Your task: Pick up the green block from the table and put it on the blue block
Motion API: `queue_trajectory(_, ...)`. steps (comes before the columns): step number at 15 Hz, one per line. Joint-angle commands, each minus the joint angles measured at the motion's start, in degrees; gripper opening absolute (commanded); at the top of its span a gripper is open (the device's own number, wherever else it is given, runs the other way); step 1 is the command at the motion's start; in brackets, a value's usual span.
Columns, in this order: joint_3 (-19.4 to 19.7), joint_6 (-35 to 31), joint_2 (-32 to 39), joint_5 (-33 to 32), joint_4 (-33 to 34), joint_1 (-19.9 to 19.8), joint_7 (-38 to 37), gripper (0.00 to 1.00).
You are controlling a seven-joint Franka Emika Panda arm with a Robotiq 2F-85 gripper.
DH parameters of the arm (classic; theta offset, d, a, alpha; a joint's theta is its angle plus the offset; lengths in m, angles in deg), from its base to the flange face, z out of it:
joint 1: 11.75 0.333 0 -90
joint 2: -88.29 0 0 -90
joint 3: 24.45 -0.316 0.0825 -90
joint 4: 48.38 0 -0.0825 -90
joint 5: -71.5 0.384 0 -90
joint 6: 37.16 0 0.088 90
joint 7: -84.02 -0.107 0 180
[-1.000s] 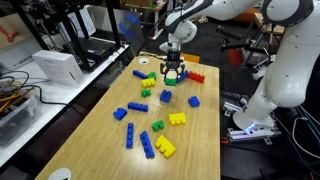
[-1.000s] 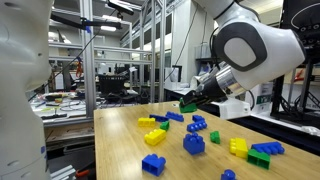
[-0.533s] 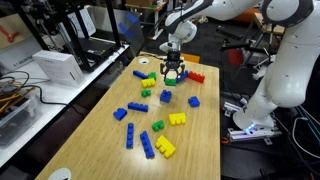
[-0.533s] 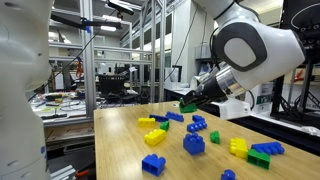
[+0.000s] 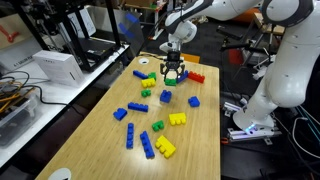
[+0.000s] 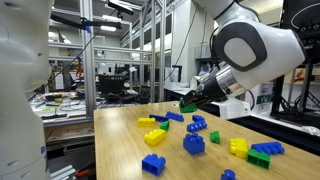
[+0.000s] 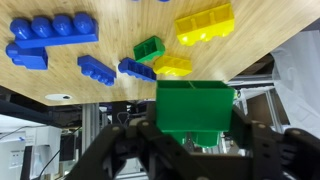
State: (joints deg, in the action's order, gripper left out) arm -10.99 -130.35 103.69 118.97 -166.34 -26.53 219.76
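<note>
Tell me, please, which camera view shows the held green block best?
The wrist view: the green block fills the middle of the frame, clamped in the pincer, with its faces plain to see. In both exterior views it is only a small green speck, partly hidden by the pincer.

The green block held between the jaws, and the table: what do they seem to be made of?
The green block: probably moulded plastic, smooth, slightly glossy; uniform bright colour, crisp edges. The table: light wood or wood-look laminate, satin; fine grain streaks show, which one I cannot tell.
</note>
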Motion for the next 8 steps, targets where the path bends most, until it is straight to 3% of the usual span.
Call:
queue_trajectory(1,-0.8,0.0,0.0,-0.2,0.1,-0.8,-0.1,0.7)
queue_trajectory(3,-0.8,0.0,0.0,-0.2,0.1,-0.8,-0.1,0.7)
queue_trajectory(4,-0.8,0.0,0.0,-0.2,0.1,-0.8,-0.1,0.45)
queue_trajectory(8,-0.8,2.2,1.6,1.1,1.2,-1.8,0.7,0.45)
